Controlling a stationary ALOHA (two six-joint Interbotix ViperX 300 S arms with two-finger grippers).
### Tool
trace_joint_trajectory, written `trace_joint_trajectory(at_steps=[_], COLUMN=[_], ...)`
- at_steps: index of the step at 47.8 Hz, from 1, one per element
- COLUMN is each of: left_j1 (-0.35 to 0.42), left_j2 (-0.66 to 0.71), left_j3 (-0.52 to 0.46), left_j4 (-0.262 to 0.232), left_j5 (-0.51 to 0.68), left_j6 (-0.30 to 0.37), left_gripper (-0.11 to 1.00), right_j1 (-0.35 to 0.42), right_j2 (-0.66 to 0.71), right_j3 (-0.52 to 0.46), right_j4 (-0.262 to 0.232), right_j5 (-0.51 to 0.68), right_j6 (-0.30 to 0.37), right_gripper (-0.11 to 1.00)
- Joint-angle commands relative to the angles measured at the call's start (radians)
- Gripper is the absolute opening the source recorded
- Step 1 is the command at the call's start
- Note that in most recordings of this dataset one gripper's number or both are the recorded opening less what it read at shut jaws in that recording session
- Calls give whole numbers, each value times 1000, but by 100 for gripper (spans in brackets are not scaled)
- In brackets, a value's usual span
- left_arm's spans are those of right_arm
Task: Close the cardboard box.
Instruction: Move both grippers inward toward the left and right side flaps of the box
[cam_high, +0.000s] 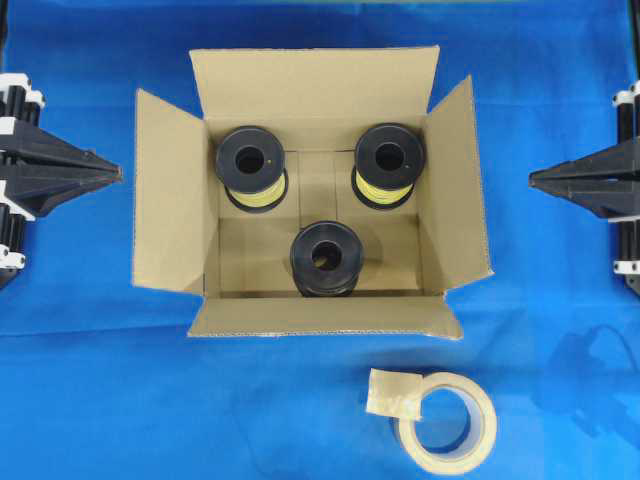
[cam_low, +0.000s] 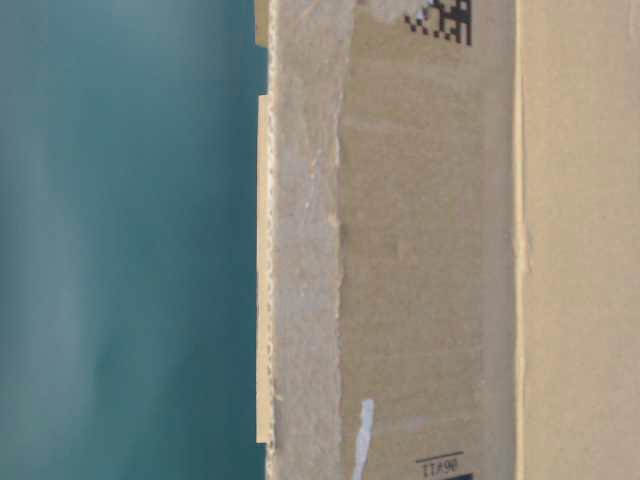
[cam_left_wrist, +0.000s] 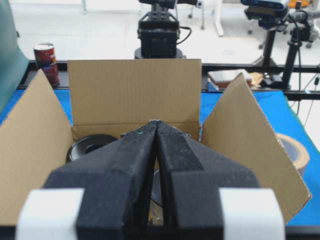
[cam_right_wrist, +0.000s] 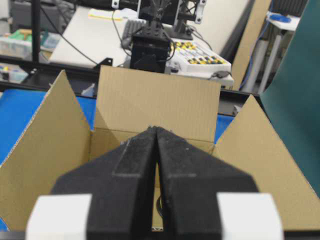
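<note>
From overhead, the cardboard box (cam_high: 312, 190) sits in the middle of the blue cloth (cam_high: 90, 400) with all four flaps splayed outward, so nothing has been folded in yet. Inside stand three black spools (cam_high: 324, 258); the two at the back carry yellow wire, the front one looks dark. They sit low in the box, which I judge leaves the flaps room to fold flat over them. The left gripper (cam_high: 118, 172) and the right gripper (cam_high: 532, 180) are parked just outside the box on either side, each pointing at a side flap, a sensible start for pushing those flaps inward. A tape roll (cam_high: 447, 423) lies on the cloth near the front right corner of the box, clear of both arms

The table-level view is filled by a close, sideways stretch of the box wall (cam_low: 430, 250), with a torn tape strip, a square code at the top and small print at the bottom; no gripper shows here

The left wrist view looks over the left gripper (cam_left_wrist: 156, 125), its two pads pressed together with nothing between them, toward the near flap and the open box beyond; a spool rim and the tape roll's edge show

The right wrist view shows the right gripper (cam_right_wrist: 156, 131) likewise closed and empty, facing the opposite flap
</note>
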Motion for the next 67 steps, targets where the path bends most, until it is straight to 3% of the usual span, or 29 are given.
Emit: trace_joint_trajectory(at_steps=[1, 13, 26, 34, 44, 54, 67], left_j1=[0, -2, 0, 0, -2, 0, -2], left_j2=[0, -14, -21, 40, 156, 262, 324], left_j3=[-8, 3, 120, 184, 258, 261, 232], left_j4=[-29, -29, -34, -34, -37, -37, -37], left_j5=[8, 41, 6, -64, -212, -278, -347], left_j6=[6, 9, -5, -6, -17, -21, -21], left_gripper=[0, 0, 0, 0, 0, 0, 0], right_j1=[0, 0, 0, 0, 0, 0, 0], right_j2=[2, -5, -2, 21, 163, 281, 299], right_j3=[-18, -15, 74, 155, 202, 209, 189], right_j4=[2, 26, 66, 106, 123, 123, 127], right_j5=[-2, 48, 63, -12, -138, -241, -256], right_j6=[11, 18, 20, 18, 20, 20, 20], right_gripper=[0, 0, 0, 0, 0, 0, 0])
